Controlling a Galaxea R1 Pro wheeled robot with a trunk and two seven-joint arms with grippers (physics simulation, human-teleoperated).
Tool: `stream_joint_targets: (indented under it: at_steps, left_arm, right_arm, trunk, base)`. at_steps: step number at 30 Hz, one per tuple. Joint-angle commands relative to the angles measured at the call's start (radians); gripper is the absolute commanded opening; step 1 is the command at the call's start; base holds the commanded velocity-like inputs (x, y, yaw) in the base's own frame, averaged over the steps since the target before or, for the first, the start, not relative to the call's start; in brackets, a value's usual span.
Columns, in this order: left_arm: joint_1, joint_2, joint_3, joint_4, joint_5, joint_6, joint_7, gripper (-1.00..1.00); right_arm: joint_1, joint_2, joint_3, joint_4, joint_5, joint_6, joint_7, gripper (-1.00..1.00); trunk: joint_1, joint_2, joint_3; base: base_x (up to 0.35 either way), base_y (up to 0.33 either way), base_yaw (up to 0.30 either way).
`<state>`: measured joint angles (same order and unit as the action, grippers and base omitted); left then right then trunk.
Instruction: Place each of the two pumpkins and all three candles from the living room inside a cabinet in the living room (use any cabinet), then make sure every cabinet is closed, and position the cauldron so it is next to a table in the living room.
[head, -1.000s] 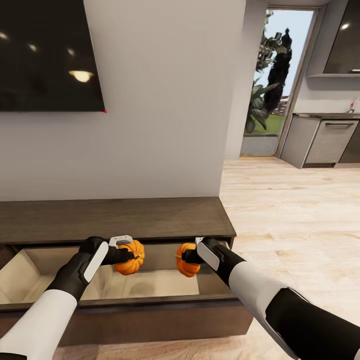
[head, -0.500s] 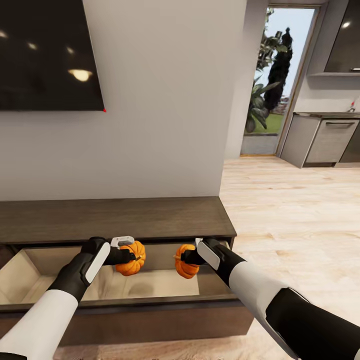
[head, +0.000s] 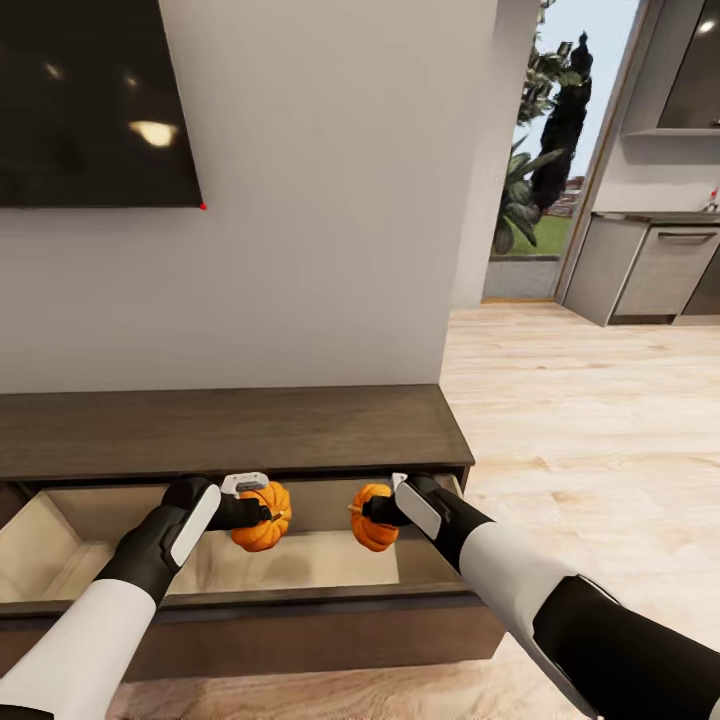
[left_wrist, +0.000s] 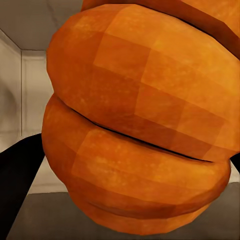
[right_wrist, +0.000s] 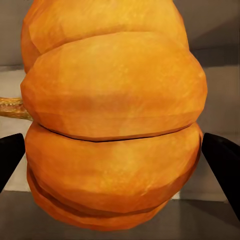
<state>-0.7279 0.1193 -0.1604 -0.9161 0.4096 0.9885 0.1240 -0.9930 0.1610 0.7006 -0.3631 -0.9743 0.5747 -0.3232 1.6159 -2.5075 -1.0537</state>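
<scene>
wall (head: 320, 200): grey, behind the cabinet, TV (head: 95, 100) mounted on it at upper left.
floor (head: 600, 430): pale wood, runs to my right toward a glass door (head: 545, 160) and grey kitchen units (head: 660, 270).
cabinet (head: 230, 430): long, low, dark brown, against the wall right in front of me.
drawer (head: 300, 560): pulled out toward me, pale inside; I see nothing lying on its floor.
my left arm (head: 90, 630): white sleeve, black wrist, reaching over the drawer front.
my right arm (head: 540, 600): same, coming in from the right over the drawer corner.
left pumpkin (head: 262, 516): orange, ribbed, hanging above the drawer floor, inside the drawer opening; fills my left wrist view (left_wrist: 140, 125).
right pumpkin (head: 372, 518): orange, over the right part of the drawer, off its floor, near the left pumpkin but apart; stem juts sideways in my right wrist view (right_wrist: 110, 125).
left claw (head: 252, 512): clamped on the left pumpkin, a dark finger (left_wrist: 17, 180) at its side.
right claw (head: 378, 514): clamped on the right pumpkin, black fingers (right_wrist: 222, 160) pressing both flanks.
</scene>
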Motion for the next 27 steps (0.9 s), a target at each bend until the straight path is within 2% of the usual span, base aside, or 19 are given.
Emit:
stream_joint_targets:
  at_steps: [1,4,22,27]
  left_arm:
    - [-0.001,0.001,-0.004,-0.001,0.011,0.002,0.011,-1.0]
    - [-0.001,0.002,-0.004,-0.001,0.011,0.002,0.011,-1.0]
    - [-0.001,0.005,-0.003,-0.001,0.011,0.002,0.009,-1.0]
    - [-0.001,0.006,-0.002,-0.008,0.011,0.001,0.008,-1.0]
  right_arm:
    - [-0.001,-0.002,0.007,-0.002,-0.012,-0.009,-0.009,-1.0]
    - [-0.001,-0.003,0.007,-0.003,-0.012,-0.029,-0.008,-1.0]
    - [-0.001,-0.002,0.008,-0.004,-0.01,-0.042,-0.006,-1.0]
    - [-0.001,0.0,0.009,-0.004,-0.011,-0.075,-0.006,-1.0]
  trunk:
    - [0.0,-0.001,-0.005]
    - [0.001,-0.002,-0.017]
    - [0.01,-0.006,-0.086]
    - [0.012,-0.007,-0.105]
  base:
    - [0.0,0.0,0.0]
    - [0.0,0.0,0.0]
    - [0.0,0.0,0.0]
    - [0.0,0.0,0.0]
